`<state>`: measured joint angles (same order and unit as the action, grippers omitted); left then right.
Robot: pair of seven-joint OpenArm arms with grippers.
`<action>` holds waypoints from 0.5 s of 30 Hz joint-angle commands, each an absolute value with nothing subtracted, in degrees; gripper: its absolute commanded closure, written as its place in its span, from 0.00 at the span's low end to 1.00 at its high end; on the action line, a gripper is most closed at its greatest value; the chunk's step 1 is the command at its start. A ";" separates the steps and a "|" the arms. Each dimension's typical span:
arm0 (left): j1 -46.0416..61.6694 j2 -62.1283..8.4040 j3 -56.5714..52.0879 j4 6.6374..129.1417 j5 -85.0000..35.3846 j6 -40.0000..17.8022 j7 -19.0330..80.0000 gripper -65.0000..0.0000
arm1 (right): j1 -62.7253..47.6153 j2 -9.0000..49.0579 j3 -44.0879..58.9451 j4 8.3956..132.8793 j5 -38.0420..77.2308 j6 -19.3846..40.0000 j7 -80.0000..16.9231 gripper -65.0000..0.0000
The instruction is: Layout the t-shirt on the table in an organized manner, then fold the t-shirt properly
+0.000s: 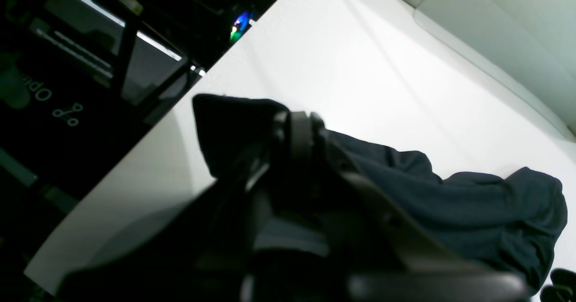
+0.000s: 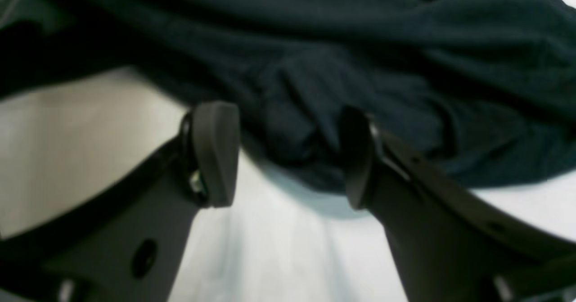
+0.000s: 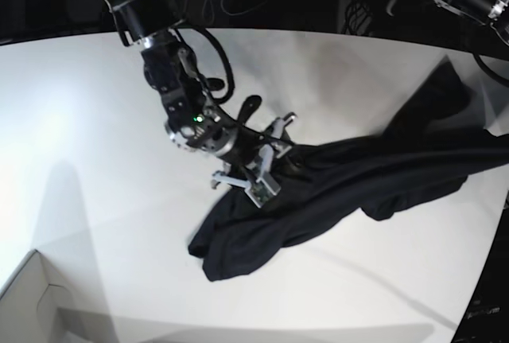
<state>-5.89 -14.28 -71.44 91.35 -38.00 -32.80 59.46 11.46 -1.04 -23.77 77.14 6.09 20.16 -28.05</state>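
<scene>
T-shirt [image 3: 334, 180] crumpled on surface [image 3: 87, 120], spanning centre to 3 o'clock edge. Left fingers [image 1: 270, 126] clamped on fabric corner, stretching it. Right fingers [image 2: 288, 153] spread wide, empty, straddling bunched fold, positioned for second grasp to spread garment.

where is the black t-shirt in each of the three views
Left wrist: the t-shirt fills the lower right, a corner pinched in the left hand.
Right wrist: it spans the upper half, bunched just beyond the open right hand.
Base: it stretches from lower centre up to the right edge.
Shared landmark: the white table under the cloth in every view.
</scene>
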 commanded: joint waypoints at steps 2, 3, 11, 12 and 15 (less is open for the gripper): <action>-6.46 -15.52 -71.43 92.35 -39.25 -33.10 57.89 1.00 | 13.67 -2.33 -24.92 75.38 4.35 18.86 -25.71 0.45; -6.46 -15.52 -71.43 92.35 -39.25 -33.10 57.89 1.00 | 13.76 -2.59 -25.45 74.51 2.68 18.77 -24.04 0.45; -6.37 -15.34 -71.25 91.21 -39.16 -33.10 57.89 1.00 | 12.26 -3.38 -25.89 69.58 -7.08 18.24 -11.21 0.45; -6.46 -15.43 -71.25 90.68 -39.16 -33.10 57.80 1.00 | 11.82 -3.47 -25.98 69.58 -7.78 18.24 -10.86 0.45; -6.73 -15.52 -71.16 89.19 -39.16 -33.10 57.54 1.00 | 11.74 -3.65 -25.98 69.14 -8.04 18.24 -10.59 0.45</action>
<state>-5.91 -14.26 -71.16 88.33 -38.00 -32.82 59.35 10.26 -3.01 -26.11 68.18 -8.58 18.15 -12.38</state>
